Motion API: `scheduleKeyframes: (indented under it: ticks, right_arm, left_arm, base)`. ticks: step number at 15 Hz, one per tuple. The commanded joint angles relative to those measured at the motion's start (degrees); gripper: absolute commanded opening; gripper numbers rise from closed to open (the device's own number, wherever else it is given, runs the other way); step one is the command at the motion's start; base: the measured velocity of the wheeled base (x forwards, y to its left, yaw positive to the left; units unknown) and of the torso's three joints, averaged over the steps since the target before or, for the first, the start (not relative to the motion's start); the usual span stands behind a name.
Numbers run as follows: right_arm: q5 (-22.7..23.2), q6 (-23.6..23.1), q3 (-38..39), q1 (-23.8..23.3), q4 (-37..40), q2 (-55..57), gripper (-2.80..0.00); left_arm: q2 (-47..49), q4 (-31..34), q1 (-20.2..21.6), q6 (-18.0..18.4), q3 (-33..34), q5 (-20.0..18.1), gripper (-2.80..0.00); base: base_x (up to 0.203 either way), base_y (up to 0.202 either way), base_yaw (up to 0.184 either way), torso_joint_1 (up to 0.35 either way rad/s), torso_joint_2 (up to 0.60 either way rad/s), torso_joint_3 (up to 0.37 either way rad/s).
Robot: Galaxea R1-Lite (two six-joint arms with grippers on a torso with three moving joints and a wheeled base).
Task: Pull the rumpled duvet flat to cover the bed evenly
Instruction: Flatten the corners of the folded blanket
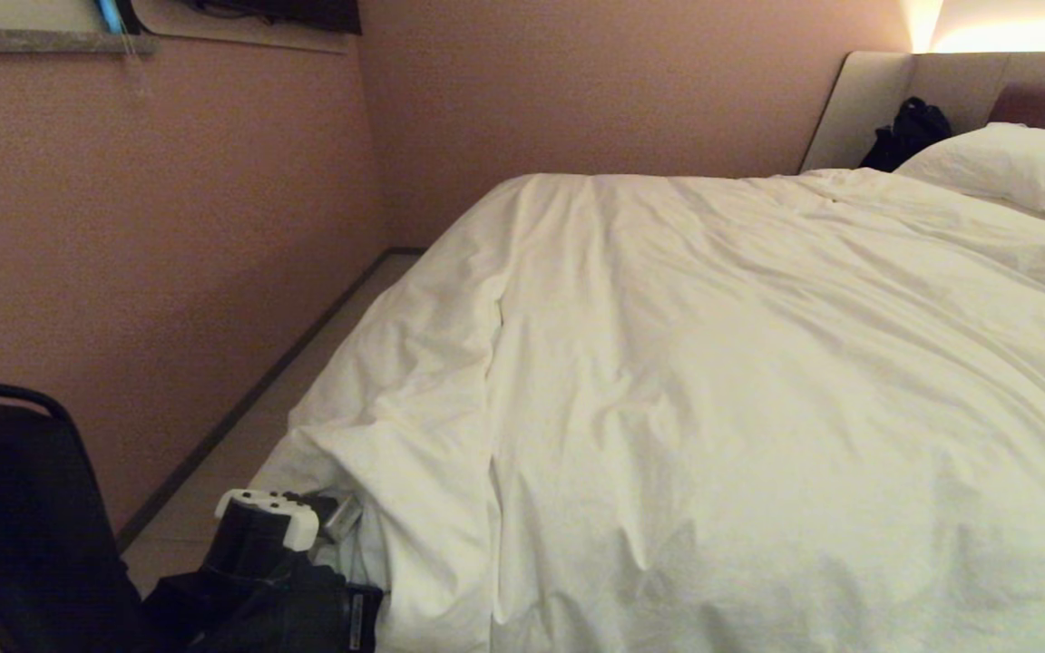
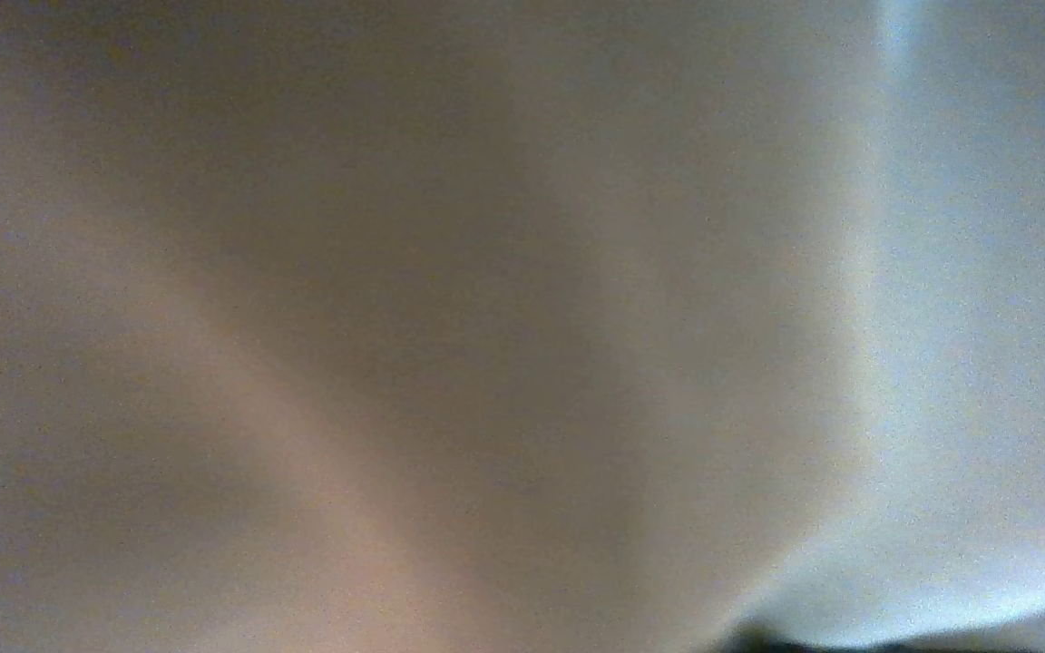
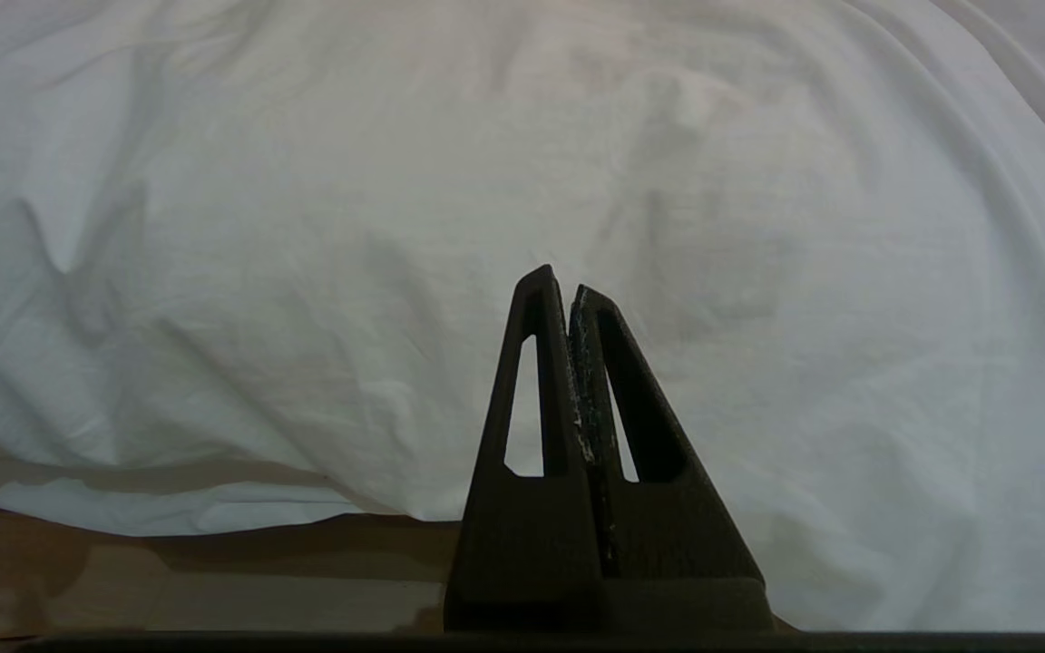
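The duvet (image 1: 758, 381) lies spread over the bed (image 1: 876, 100), with a bunched fold at its near left corner; the left gripper (image 1: 341, 517) is pushed into that fold, its fingers hidden, so its state I cannot tell; the right gripper (image 3: 568, 290) hangs before the duvet's near edge, fingers pressed together, empty.

duvet (image 1: 758, 363): creased matt cloth | fingers (image 3: 541, 363): rough, probably plastic

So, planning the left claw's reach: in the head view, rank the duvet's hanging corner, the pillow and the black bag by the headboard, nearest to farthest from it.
1. The duvet's hanging corner, right against the left claw at the bed's near left.
2. Pillow, far right, by the headboard.
3. Black bag, just behind the pillow; nearly level with it.
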Motion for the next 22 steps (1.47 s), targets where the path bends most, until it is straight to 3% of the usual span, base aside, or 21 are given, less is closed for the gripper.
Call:
scheduleKeyframes:
  ticks: [1,9,17,22]
  right_arm:
    - [0.0,0.0,0.0,0.1,0.0,0.0,-2.80]
    - [0.0,0.0,0.0,0.0,0.0,0.0,-2.80]
    - [0.1,0.0,0.0,0.1,0.0,0.0,-2.80]
    - [0.1,0.0,0.0,0.1,0.0,0.0,-2.80]
  left_arm:
    - [-0.6,-0.2,0.0,-0.1,0.2,0.0,-2.80]
    - [-4.2,-0.4,1.5,-0.3,2.5,1.2,-2.80]
    - [-16.0,-6.1,13.8,1.0,3.7,14.8,-2.80]
    - [-19.1,-6.4,18.8,4.1,3.3,16.2,-2.80]
  base:
    - [0.000,0.000,0.000,0.000,0.00,0.000]
    - [0.000,0.000,0.000,0.000,0.00,0.000]
    - [0.000,0.000,0.000,0.000,0.00,0.000]
    - [0.000,0.000,0.000,0.000,0.00,0.000]
